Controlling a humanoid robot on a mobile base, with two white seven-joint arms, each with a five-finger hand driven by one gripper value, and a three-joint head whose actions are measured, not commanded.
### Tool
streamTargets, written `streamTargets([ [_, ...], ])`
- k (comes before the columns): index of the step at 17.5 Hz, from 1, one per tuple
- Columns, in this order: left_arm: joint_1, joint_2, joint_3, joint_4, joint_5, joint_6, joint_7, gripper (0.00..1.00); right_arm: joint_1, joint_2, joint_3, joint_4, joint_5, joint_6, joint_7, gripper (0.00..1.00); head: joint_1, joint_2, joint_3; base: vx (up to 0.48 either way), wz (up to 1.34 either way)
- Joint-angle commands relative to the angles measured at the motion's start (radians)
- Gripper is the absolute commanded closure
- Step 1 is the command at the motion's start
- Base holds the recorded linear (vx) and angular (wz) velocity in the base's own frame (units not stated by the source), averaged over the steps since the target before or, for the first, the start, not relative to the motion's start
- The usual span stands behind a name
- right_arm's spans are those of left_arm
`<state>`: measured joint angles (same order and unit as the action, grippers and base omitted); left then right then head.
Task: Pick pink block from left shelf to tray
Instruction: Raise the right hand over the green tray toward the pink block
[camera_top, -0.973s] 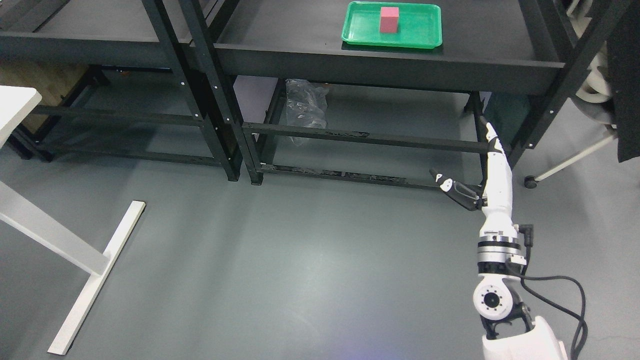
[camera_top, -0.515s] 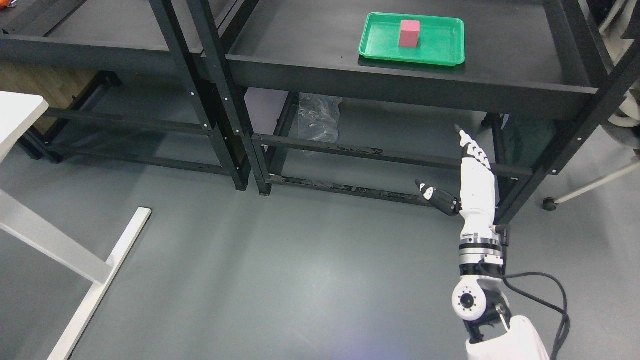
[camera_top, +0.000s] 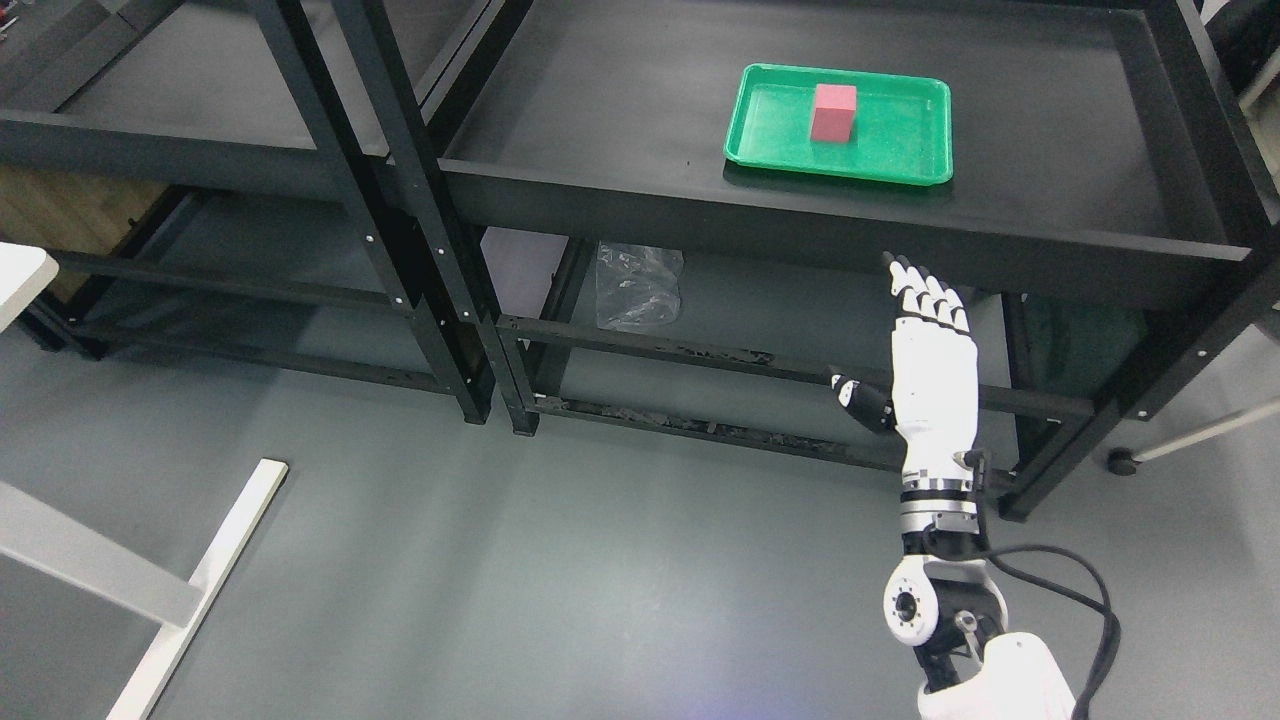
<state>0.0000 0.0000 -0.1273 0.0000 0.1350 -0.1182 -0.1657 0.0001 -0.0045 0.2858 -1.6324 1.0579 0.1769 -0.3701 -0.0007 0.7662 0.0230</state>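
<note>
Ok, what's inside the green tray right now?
One pink block stands upright inside the green tray, near its middle. Nothing else shows in it; the patch of tray floor under the block is covered.

I count one pink block (camera_top: 833, 111), and it sits in the one green tray (camera_top: 900, 150) on the far right shelf. I see two black shelf units: one on the left (camera_top: 200, 140), one on the right (camera_top: 620, 110). One clear plastic bag (camera_top: 638, 285) lies under the right unit. One robot hand (camera_top: 930, 365) shows near right, and one white table leg (camera_top: 190, 590) near left.
</note>
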Motion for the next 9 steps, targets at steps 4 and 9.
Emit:
streamTargets([
  [4, 0.02, 0.017, 0.0, -0.017, 0.0, 0.0, 0.0, 0.0, 0.015, -0.013, 0.03, 0.003, 0.455, 0.026, 0.007, 0.01, 0.0, 0.0, 0.0, 0.239, -0.02],
  [9, 0.02, 0.017, 0.0, -0.017, 0.0, 0.0, 0.0, 0.0, -0.005, -0.013, 0.03, -0.003, 0.382, 0.029, -0.085, 0.01, 0.0, 0.0, 0.0, 0.239, -0.02],
])
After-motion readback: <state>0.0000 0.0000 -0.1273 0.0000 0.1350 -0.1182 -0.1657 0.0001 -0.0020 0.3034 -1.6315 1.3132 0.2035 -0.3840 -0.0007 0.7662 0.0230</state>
